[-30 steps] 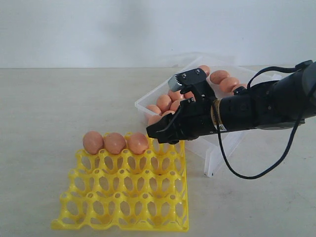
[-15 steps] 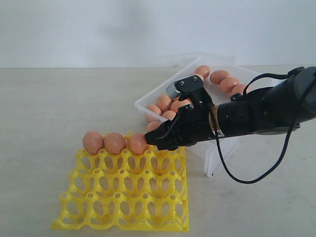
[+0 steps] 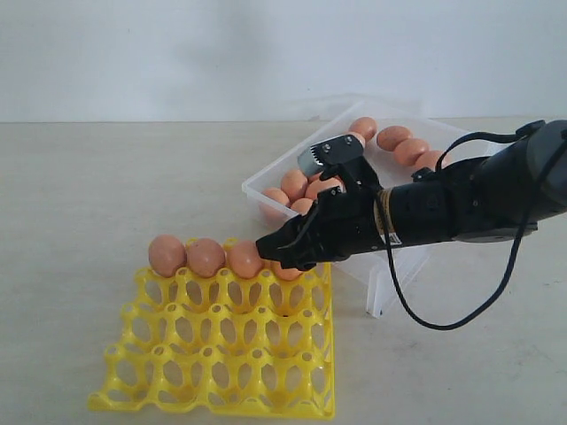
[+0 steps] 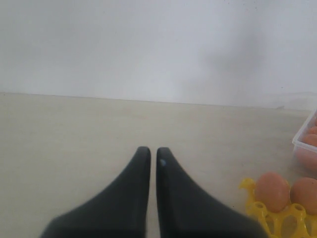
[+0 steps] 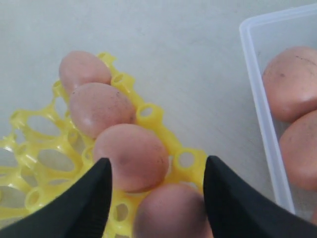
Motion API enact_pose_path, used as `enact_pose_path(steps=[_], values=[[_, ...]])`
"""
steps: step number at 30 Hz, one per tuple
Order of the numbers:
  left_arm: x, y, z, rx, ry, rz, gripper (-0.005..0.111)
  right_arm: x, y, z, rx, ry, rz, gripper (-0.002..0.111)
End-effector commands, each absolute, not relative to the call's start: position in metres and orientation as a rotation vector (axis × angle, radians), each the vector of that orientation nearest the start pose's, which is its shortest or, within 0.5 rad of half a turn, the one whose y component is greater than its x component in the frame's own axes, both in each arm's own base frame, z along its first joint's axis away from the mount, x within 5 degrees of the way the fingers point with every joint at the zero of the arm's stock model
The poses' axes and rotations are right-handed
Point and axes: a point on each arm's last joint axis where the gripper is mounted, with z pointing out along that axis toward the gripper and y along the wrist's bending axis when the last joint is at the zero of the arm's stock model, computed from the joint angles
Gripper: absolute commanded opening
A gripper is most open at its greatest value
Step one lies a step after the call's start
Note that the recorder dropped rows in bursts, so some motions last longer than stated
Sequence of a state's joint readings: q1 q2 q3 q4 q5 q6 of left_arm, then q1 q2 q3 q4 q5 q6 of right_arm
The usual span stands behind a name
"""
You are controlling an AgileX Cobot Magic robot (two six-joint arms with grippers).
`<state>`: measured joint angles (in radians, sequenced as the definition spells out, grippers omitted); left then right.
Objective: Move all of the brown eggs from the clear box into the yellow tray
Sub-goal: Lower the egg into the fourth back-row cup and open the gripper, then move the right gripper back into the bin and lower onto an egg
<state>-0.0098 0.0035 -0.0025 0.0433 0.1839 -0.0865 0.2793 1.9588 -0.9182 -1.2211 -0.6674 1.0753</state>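
Brown, the fourth egg (image 5: 171,213) sat in a cup at the right end of the yellow tray's (image 3: 213,354) far row, just beside three brown eggs (image 3: 205,257) lined up there; the tray lay at the lower left of the exterior frame; loose eggs (image 3: 394,137) lay in the clear box (image 3: 390,276) at the upper right; the right gripper (image 5: 158,161) straddled the fourth egg, fingers spread apart, a gap showing on one side; the left gripper (image 4: 149,151) hung over the table (image 4: 59,129), fingers nearly together, empty.
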Motion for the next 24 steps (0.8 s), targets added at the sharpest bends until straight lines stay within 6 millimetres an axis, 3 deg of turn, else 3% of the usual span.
enact_pose_path(steps=[1,5,6,9,10,12,13,14,15,17,20,24], values=[[0.056,0.000,0.197,-0.039,1.662,-0.030,0.004,0.337,0.154,0.154,-0.704,2.027,0.836,0.049],[0.056,0.000,0.197,-0.039,1.662,-0.030,0.004,0.346,0.149,0.218,-0.687,1.880,0.701,0.049],[0.056,0.000,0.197,-0.039,1.662,-0.030,0.004,0.349,0.142,0.241,-0.643,1.867,0.603,0.049],[0.056,0.000,0.197,-0.039,1.662,-0.030,0.004,0.353,0.121,0.276,-0.463,1.905,0.362,0.049],[0.056,0.000,0.197,-0.039,1.662,-0.030,0.004,0.355,0.099,0.290,-0.303,1.959,0.138,0.049],[0.056,0.000,0.197,-0.039,1.662,-0.030,0.004,0.357,0.071,0.297,-0.127,2.052,-0.193,0.048],[0.056,0.000,0.197,-0.039,1.662,-0.030,0.004,0.356,0.067,0.297,-0.150,2.089,-0.267,0.047],[0.056,0.000,0.197,-0.039,1.662,-0.030,0.004,0.354,0.065,0.291,-0.232,2.246,-0.348,0.041],[0.056,0.000,0.197,-0.039,1.662,-0.030,0.004,0.352,0.071,0.284,-0.338,2.425,-0.310,0.035],[0.056,0.000,0.197,-0.039,1.662,-0.030,0.004,0.362,0.082,0.278,-0.382,2.584,-0.225,0.030],[0.056,0.000,0.197,-0.039,1.662,-0.030,0.004,0.387,0.097,0.272,-0.433,2.678,-0.120,0.030],[0.056,0.000,0.197,-0.039,1.662,-0.030,0.004,0.425,0.112,0.244,-0.440,2.823,-0.082,0.033]])
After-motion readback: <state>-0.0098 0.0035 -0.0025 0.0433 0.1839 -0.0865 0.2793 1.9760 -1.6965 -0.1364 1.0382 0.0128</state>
